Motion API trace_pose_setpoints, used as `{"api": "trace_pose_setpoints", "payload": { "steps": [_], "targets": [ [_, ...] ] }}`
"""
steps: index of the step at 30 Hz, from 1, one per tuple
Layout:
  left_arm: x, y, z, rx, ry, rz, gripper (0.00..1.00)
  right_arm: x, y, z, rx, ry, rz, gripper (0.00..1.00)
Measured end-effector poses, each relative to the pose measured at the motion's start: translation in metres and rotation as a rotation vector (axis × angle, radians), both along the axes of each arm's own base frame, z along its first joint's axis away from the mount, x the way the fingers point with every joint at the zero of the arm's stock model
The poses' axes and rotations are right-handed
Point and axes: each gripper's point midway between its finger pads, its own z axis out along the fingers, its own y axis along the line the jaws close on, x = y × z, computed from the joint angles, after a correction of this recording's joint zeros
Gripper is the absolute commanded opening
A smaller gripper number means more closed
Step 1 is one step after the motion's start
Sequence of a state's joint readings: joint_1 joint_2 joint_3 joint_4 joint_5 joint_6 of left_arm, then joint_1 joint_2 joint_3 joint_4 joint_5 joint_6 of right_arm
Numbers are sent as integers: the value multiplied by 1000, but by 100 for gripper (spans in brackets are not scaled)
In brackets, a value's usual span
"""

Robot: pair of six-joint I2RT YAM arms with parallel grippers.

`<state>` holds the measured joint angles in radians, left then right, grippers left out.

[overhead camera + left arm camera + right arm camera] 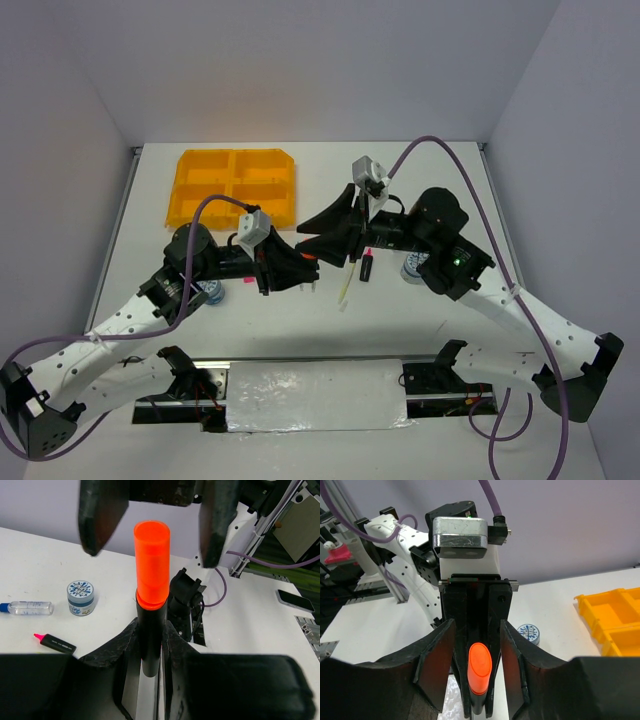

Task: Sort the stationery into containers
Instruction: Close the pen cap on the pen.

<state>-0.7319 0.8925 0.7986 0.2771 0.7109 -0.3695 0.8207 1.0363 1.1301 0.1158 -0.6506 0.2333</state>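
My left gripper (150, 645) is shut on a black marker with an orange cap (151, 562), which sticks out past its fingertips. My right gripper (477, 657) is open and faces it head-on, its fingers (102, 515) standing on either side of the cap without touching. The cap also shows in the right wrist view (480, 667), between the left gripper's fingers. In the top view both grippers (300, 268) (325, 228) meet above the table's middle, and the marker's orange cap shows between them. The orange-yellow tray (235, 187) lies at the back left.
A pink-capped marker (367, 265) and a pale stick (347, 280) lie under the right gripper. A grey-blue roll (81, 597) and a blue-capped clear bottle (30, 608) lie near the right arm. Another roll (210, 290) sits by the left arm.
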Motion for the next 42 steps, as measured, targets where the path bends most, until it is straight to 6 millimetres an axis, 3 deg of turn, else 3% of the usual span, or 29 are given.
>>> {"api": "trace_pose_setpoints", "payload": {
  "steps": [10, 13, 14, 28, 35, 42],
  "targets": [
    [-1, 1, 2, -5, -6, -1, 0, -2, 2, -14, -21, 1, 24, 37],
    [-1, 1, 2, -5, -5, -2, 0, -5, 3, -19, -28, -3, 44, 14],
    [-2, 1, 2, -5, -5, -6, 0, -5, 3, -20, -29, -2, 47, 1],
    [-5, -3, -1, 17, 12, -61, 0, -8, 2, -30, 43, -12, 93, 0],
    [6, 3, -2, 69, 36, -44, 0, 5, 9, -38, 90, -3, 106, 0],
    [22, 19, -16, 110, 103, -20, 0, 24, 19, -59, 76, 32, 66, 0]
  ]
}}
